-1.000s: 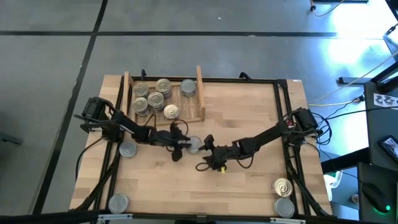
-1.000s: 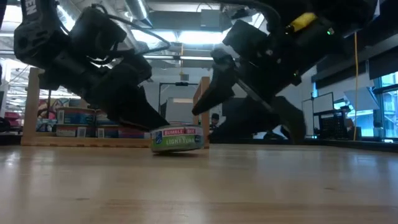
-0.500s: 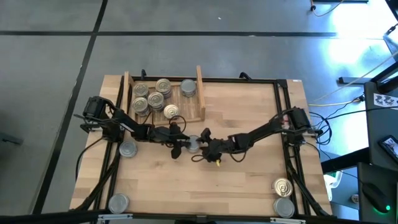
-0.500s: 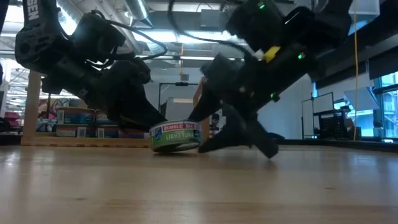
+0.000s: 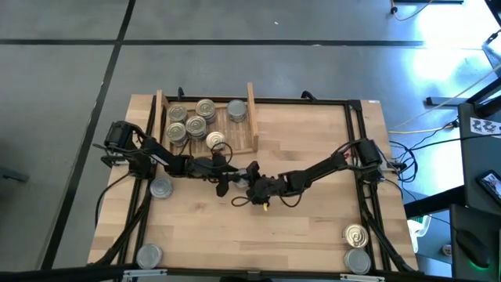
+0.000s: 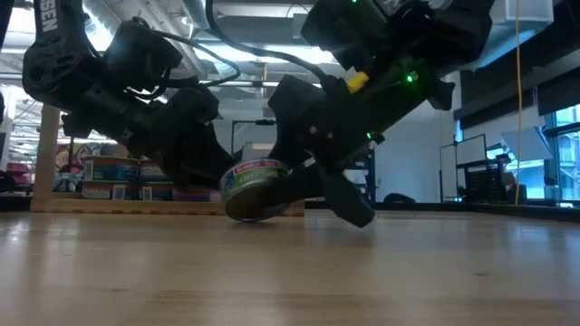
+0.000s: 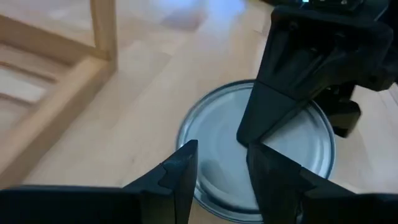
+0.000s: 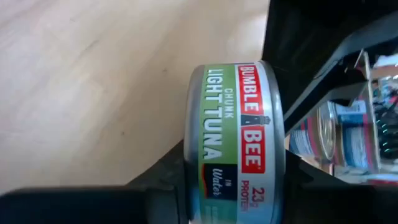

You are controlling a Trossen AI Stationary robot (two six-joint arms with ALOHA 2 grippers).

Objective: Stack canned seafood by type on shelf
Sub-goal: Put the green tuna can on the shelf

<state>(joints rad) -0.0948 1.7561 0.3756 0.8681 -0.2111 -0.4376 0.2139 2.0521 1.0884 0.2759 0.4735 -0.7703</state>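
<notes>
A Bumble Bee tuna can (image 6: 258, 186) with a dull grey top (image 7: 217, 149) stands tilted at mid-table, its lower rim on the wood. My right gripper (image 8: 236, 180) has come in from the table's right and is shut on it. My left gripper (image 7: 217, 177) is open on the can's left side, with both fingers in front of the grey top. The shelf (image 5: 251, 117) at the far left holds several cans (image 5: 196, 121), golden-topped and grey-topped. My right gripper pinches the can across its two flat faces. One finger (image 7: 267, 118) lies on the grey top and the other (image 6: 349, 210) reaches under the bottom. The fingers slant down from the table's right. The can is tilted, its lower rim (image 6: 246, 215) on the table. My left gripper is close against the can's left side; I cannot tell whether it touches.
Loose cans lie on the table: a grey one (image 5: 160, 188) at the left, another (image 5: 149, 254) near the front left corner, and a golden one (image 5: 356, 235) above a grey one (image 5: 358, 261) at the front right. Bare wood lies between them.
My right gripper has gone toward the table's left and down to the can and has shut on it. The can, slightly tilted before, is tipped up further on its lower rim.
</notes>
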